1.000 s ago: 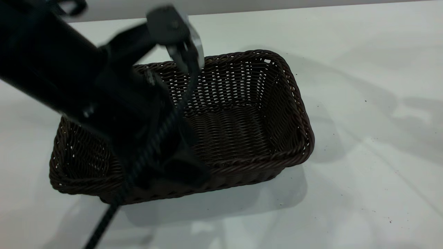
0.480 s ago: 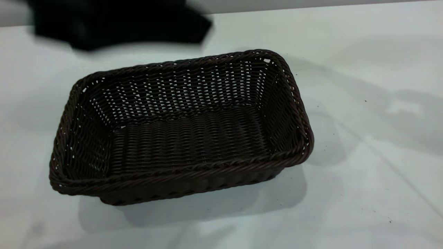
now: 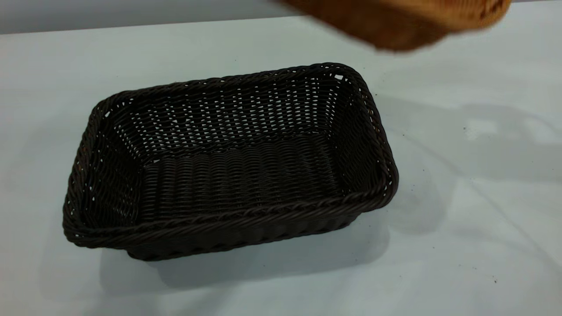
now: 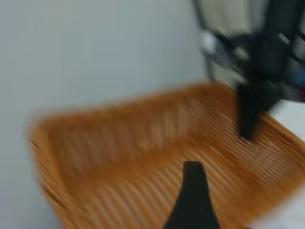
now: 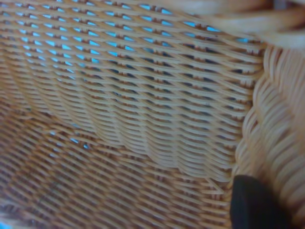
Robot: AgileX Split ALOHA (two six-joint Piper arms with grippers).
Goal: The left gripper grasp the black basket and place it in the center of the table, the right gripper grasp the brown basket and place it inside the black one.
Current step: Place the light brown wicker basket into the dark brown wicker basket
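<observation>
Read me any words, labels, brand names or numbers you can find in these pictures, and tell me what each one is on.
There is no readable text in any view.
Dark brown-black open-weave wicker basket: no label or tag.
Orange-tan wicker basket: plain weave only, blurred in the left wrist view.
White-grey tabletop: only tiny dark specks, no markings.
Black pincer finger against the orange weave: no lettering visible.
</observation>
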